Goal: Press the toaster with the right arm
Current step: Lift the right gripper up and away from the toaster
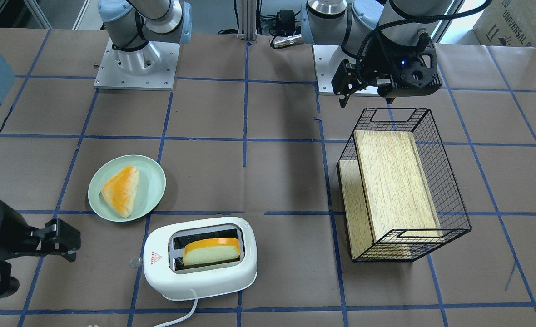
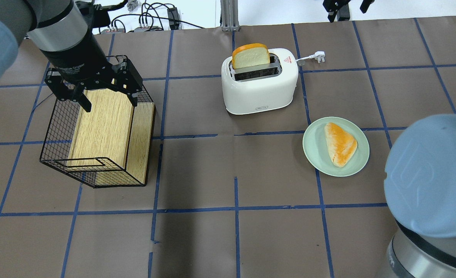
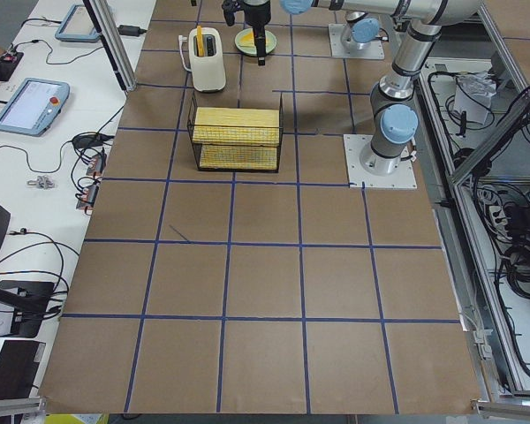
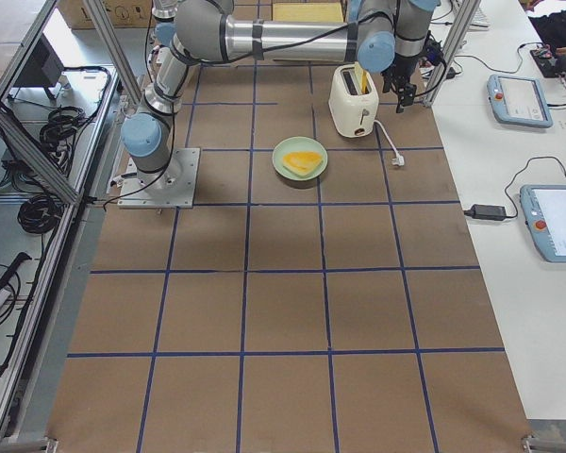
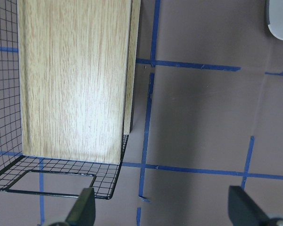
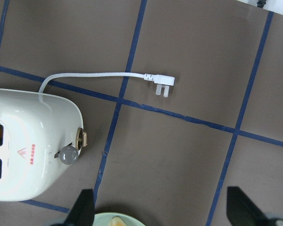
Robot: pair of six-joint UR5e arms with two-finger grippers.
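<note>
toaster (image 2: 259, 81) is seen upright on the brown-papered surface (image 2: 251, 173), on the far side from the robot base, between the wire basket (image 2: 58, 127) and the green plate (image 2: 317, 150), apart from both. a bread slice (image 2: 250, 56) is held on edge in one slot, with its top raised above the rim. the other slot is seen bare. the clear knob (image 6: 68, 155) is seen on the toaster's end wall, next to the red triangle sticker. the white cord (image 6: 85, 75) is led from that end across the surface to the plug (image 6: 161, 84), which is lying loose.

right arm (image 4: 283, 38) is stretched out over the surface. right tool (image 6: 160, 209) is held above the surface just off the toaster's knob end, with its fingers spread wide and nothing between them. no contact with the toaster is seen. in the wrist view the toaster is cut off at the left edge.

left tool (image 2: 108, 98) is held above the near end of the basket, also spread and with nothing gripped. the basket is tipped on its side, with a wooden board (image 2: 104, 127) inside it. a triangular pastry (image 2: 340, 143) is noted on the plate.
</note>
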